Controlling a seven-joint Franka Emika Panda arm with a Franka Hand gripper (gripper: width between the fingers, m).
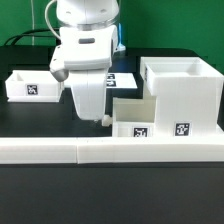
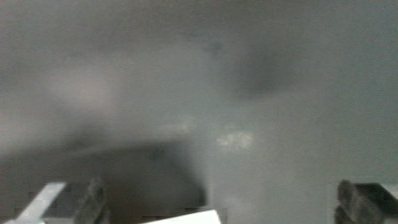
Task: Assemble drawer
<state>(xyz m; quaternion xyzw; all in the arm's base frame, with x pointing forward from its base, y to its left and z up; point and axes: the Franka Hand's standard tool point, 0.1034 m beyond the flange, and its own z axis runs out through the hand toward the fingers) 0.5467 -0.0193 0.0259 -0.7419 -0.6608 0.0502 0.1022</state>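
Your pincer [image 1: 100,119] hangs low over the dark table [image 1: 35,120]. In the wrist view its fingers [image 2: 63,203] stand wide apart with nothing gripped between them. Only a blurred white corner [image 2: 185,217] shows near them, and you cannot tell what it belongs to. Just beside the pincer, toward the exterior view's right, sits one small tray [image 1: 133,122] of the drawer, right up against the large boxy housing [image 1: 182,95] beyond it. The second tray [image 1: 30,86] lies well apart from the pincer, toward the exterior view's left. A long white bar [image 1: 100,151] runs across the table on the camera's side of the pincer.
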